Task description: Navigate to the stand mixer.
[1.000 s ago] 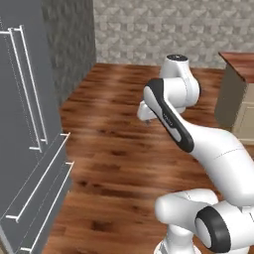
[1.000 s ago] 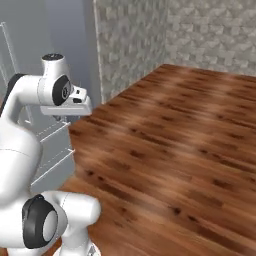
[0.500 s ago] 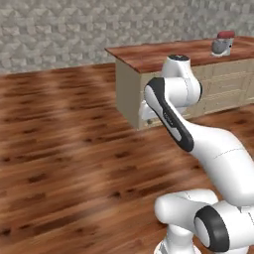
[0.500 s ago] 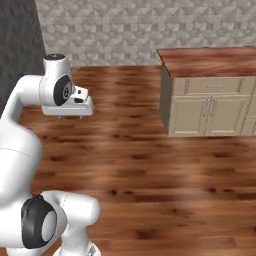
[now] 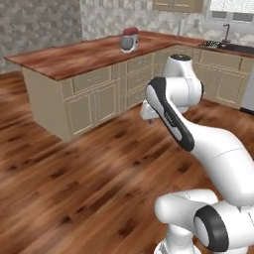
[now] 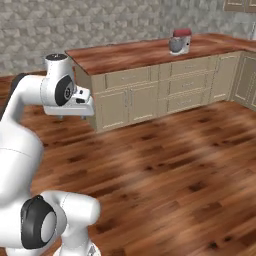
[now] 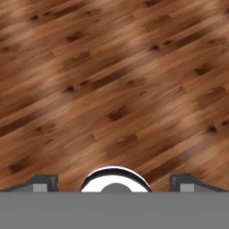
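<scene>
The stand mixer (image 5: 130, 39), with a dark red head and a grey bowl, stands on the wood-topped counter (image 5: 69, 58) at the back of the left base view. From the other side, the stand mixer (image 6: 180, 41) sits toward the right end of that counter (image 6: 120, 54). My gripper (image 6: 74, 116) hangs in the air over the wooden floor, well short of the counter and pointing down. In the hand view the gripper (image 7: 114, 182) is open, its two fingertips (image 7: 44, 182) wide apart with only floorboards between them. The hand (image 5: 149, 113) is partly hidden by my own arm.
Beige cabinet doors and drawers (image 6: 150, 95) front the counter, which turns a corner toward a sink and faucet (image 5: 229, 45) at the far right. A grey stone wall (image 6: 75, 22) runs behind. Wooden floor (image 5: 74, 183) stretches between me and the cabinets.
The whole scene has swung with the base: the grey fridge wall has gone from view, and the counter with the mixer has come in and grown larger. My arm's pose is unchanged.
</scene>
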